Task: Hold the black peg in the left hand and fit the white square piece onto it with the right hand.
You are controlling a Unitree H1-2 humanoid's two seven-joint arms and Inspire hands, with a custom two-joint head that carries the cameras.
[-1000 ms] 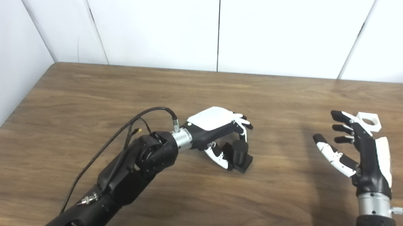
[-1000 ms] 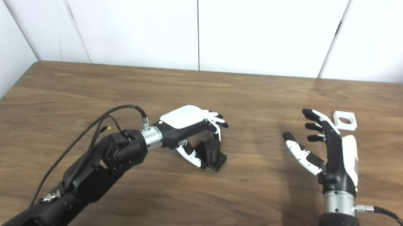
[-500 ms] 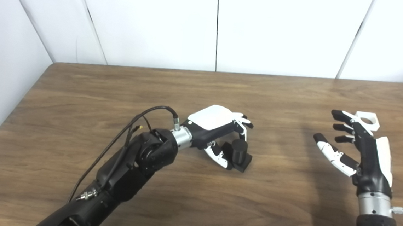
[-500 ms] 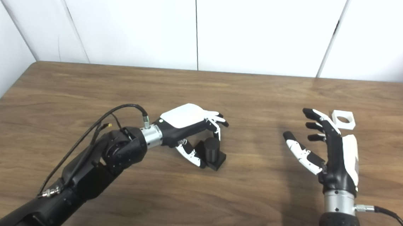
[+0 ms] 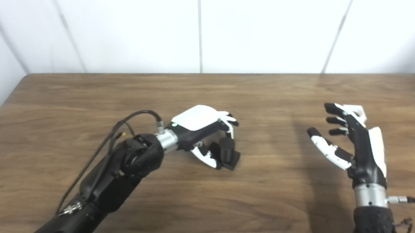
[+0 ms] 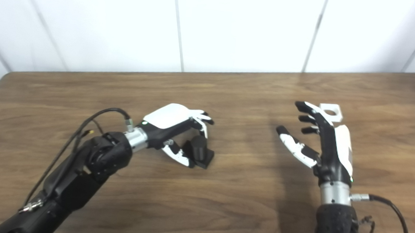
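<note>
A wooden table [image 6: 222, 212] fills the lower part of both views, with white wall panels [image 6: 243, 27] rising behind its far edge. The black peg serves here as the landmark; it stands upright on its square black base a little left of the table's middle.

The left arm [image 6: 79, 169], black with a cable looping along it, comes in from the bottom left corner and reaches toward the peg. The right arm [image 6: 335, 220] rises from the bottom edge well to the right of the peg, its forearm nearly upright.

The left hand [image 6: 175, 127] arches over the black peg [image 6: 198, 150]: its fingers [image 6: 202, 118] curl down over the far side of the peg and its thumb [image 6: 179, 156] lies on the near left side, next to the base. The peg sits between them on the table, and whether the fingers press on it cannot be told.

The right hand [image 5: 351, 145], well to the right of the peg, is released, holding nothing, with fingers spread and thumb pointing back toward the peg.

The white square piece [image 6: 330, 111], with a round hole through it, lies flat on the table just beyond the right hand's fingertips, farther from the peg than the hand itself; the left eye view shows it partly hidden behind them.
</note>
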